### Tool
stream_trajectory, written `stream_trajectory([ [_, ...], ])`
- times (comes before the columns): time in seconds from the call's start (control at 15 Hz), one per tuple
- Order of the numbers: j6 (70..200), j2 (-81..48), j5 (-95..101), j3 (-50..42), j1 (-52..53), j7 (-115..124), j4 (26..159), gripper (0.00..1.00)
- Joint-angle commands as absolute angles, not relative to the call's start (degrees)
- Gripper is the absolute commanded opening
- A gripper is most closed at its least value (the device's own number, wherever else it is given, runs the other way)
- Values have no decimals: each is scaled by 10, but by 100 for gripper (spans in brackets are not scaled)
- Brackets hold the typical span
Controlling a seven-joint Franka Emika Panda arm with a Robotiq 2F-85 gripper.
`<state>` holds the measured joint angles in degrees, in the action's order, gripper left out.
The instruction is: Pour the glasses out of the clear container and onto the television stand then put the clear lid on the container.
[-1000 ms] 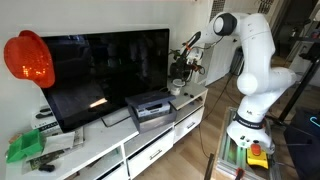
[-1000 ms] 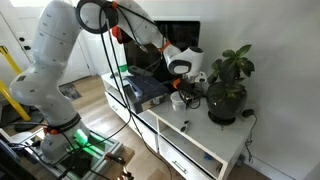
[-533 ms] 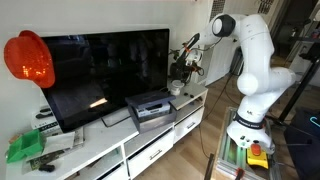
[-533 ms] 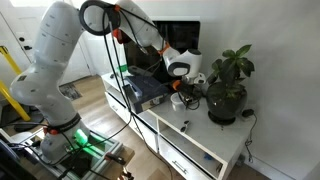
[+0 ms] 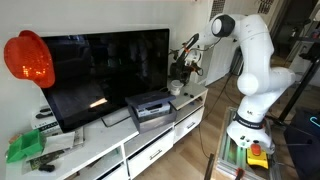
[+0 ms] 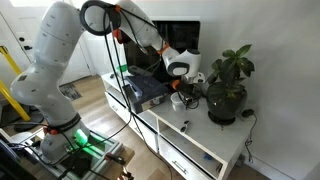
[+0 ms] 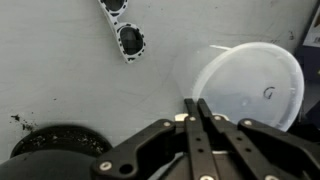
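Observation:
In the wrist view my gripper (image 7: 196, 103) is shut, its fingertips pinched on the thin left wall of the clear container (image 7: 248, 82), a whitish see-through tub. The glasses (image 7: 126, 32), white-framed with black spots, lie on the white top of the television stand (image 7: 60, 80), above and left of the container. In both exterior views the gripper (image 5: 178, 76) (image 6: 180, 88) hangs over the stand's end by the plant, with the container (image 6: 177, 99) just under it. The stand (image 5: 150, 142) (image 6: 205, 140) is long, low and white. I cannot pick out a separate lid.
A dark plant pot (image 6: 228, 106) (image 7: 55, 152) stands close beside the gripper. A grey-black box device (image 5: 150, 107) (image 6: 146, 90) sits in front of the black television (image 5: 100, 65). A red-orange object (image 5: 28, 58) and a green item (image 5: 25, 147) are at the far end.

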<state>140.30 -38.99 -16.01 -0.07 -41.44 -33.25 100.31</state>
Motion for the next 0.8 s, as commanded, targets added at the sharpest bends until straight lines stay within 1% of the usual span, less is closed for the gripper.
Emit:
stream_trajectory([
  [0.0, 1411, -395, -157, -6, -405, -318, 1000, 1],
  [0.73, 1421, -408, -146, -14, -398, -298, 993, 1],
])
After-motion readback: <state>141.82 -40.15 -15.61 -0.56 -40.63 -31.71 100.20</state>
